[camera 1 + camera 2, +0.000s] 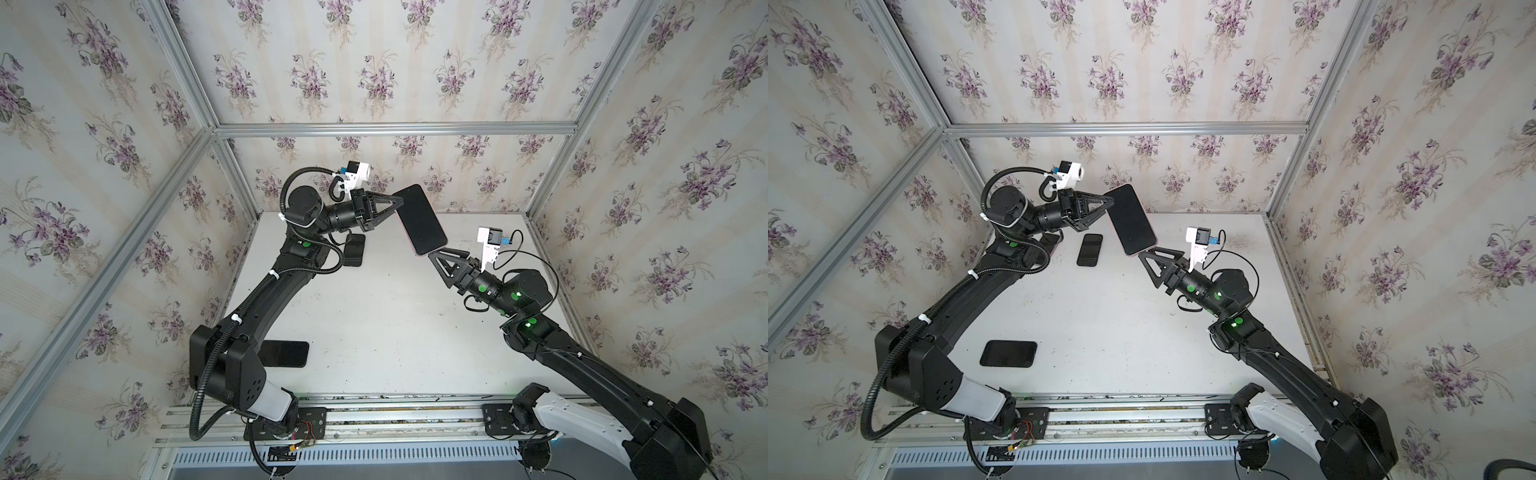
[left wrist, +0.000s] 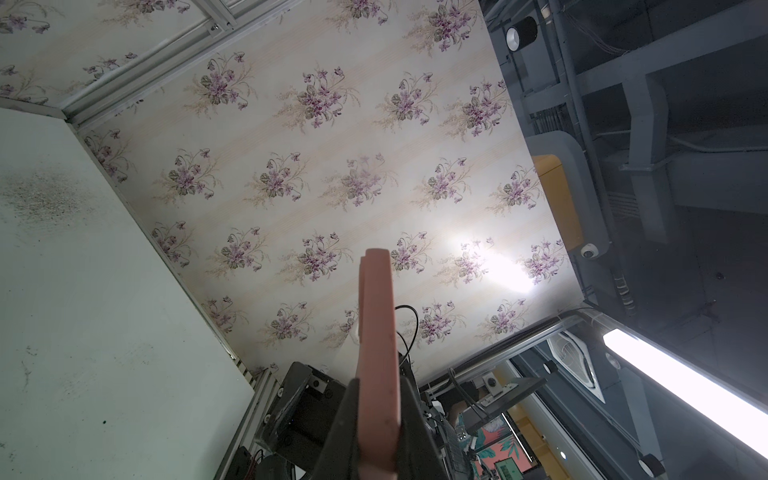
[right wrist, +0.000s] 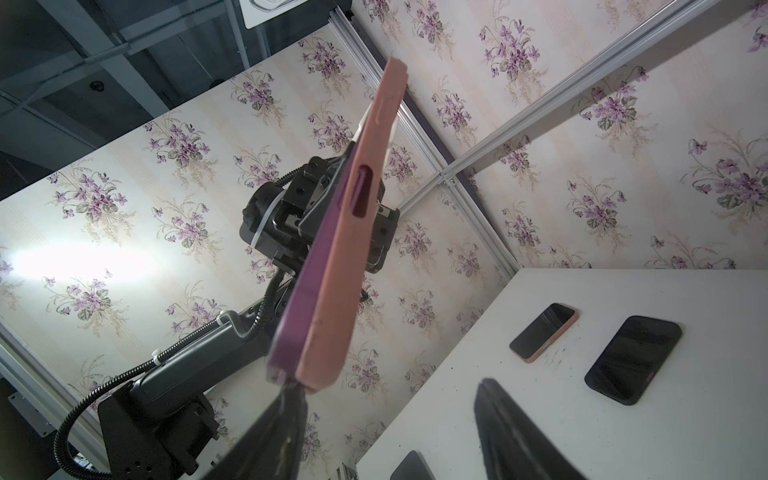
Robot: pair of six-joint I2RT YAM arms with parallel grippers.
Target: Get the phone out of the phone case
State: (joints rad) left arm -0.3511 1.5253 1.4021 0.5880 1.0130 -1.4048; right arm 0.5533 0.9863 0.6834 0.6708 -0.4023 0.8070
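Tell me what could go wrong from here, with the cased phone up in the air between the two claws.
The left claw pinches the phone near one end only, and it hangs in the air; a push at the other end might twist it loose and drop it onto the table.
The right claw stands open, with just one fingertip at a corner of the case; it could slip off instead of peeling the case.
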